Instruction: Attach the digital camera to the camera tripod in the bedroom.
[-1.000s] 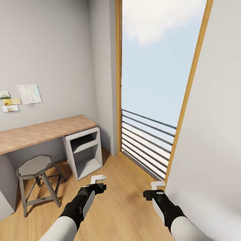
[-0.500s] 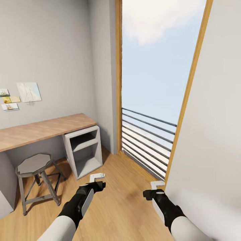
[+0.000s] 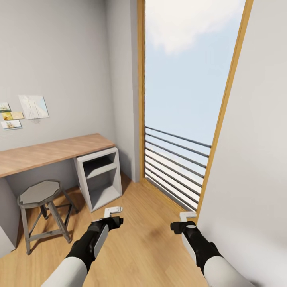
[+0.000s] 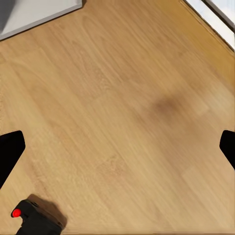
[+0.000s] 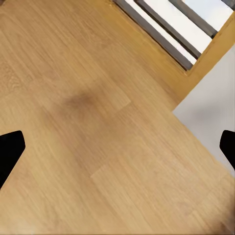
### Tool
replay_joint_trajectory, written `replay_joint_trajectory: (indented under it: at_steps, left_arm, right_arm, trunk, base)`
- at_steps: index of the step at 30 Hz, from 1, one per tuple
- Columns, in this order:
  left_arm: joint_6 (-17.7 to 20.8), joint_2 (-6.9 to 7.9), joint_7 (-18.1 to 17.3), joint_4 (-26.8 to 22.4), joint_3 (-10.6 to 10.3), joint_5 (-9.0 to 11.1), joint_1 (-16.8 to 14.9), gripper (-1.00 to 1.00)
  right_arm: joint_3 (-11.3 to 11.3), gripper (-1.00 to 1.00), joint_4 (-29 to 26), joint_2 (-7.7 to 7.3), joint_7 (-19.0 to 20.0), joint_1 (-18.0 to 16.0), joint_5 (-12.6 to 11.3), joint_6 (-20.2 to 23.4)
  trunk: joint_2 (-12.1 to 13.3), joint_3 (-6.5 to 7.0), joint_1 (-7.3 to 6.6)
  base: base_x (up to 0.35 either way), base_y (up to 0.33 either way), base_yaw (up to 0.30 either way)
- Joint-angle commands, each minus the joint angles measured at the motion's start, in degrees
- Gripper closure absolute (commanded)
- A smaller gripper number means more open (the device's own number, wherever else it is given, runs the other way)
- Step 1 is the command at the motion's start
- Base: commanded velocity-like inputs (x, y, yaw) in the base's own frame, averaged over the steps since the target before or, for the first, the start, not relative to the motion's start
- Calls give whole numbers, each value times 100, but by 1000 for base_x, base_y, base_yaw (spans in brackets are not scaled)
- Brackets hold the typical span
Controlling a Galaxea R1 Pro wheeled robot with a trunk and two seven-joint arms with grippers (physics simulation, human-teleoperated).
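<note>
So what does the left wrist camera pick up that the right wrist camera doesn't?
Left wrist view: the digital camera, black with a red button, lying on the floor, plus a corner of the grey desk cabinet. Right wrist view: the balcony railing, the wooden door frame and a stretch of white wall. Both share the light wood floor and wide-apart black fingertips.

Bare floor (image 3: 147, 243) lies open between and ahead of both arms. A wall (image 3: 255, 167) crowds the right side. Desk (image 3: 52, 153), shelf unit (image 3: 99, 179) and stool (image 3: 40, 199) block the left; window railing (image 3: 175, 167) closes off the far end.
</note>
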Motion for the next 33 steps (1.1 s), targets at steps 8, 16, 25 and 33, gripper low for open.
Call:
replay_joint_trajectory:
  at_steps: [8,16,25,33]
  left_arm:
    - [192,51,-371,1,40,84,-2,-100]
    - [207,155,-492,8,92,165,-2,-100]
    - [233,256,-501,-232,106,176,-2,-100]
    - [234,258,-496,-237,106,176,-2,-100]
  right_arm:
    - [-28,-100,-164,-5,-7,-2,26,337]
    - [-39,-100,-168,-5,-6,-2,-17,388]
    - [-41,-100,-168,-6,2,-2,-22,374]
    - [-41,-100,-166,0,2,-2,-27,383]
  trunk:
    - [-326,-150,176]
    - [-646,-294,352]
    - [-1007,-456,549]
    - [-1328,-599,725]
  base:
    - [0,0,0]
    - [0,0,0]
    - [0,0,0]
    - [0,0,0]
